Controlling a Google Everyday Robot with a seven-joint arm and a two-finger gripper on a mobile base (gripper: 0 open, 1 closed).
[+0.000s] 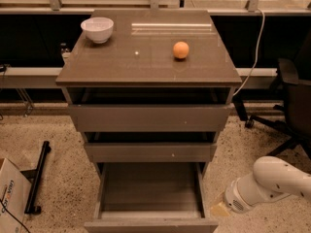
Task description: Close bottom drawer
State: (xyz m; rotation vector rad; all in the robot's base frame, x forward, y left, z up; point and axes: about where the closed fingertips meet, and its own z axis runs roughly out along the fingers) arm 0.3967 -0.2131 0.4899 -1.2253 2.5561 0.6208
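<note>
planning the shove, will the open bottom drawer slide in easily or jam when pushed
Probably slides easily: the bottom drawer looks empty, so likely light. It seems a stiff box with thin side walls, so an off-centre push might skew it. The gripper sits low beside its front corner, at the picture's right, so centring first seems wise.
</note>
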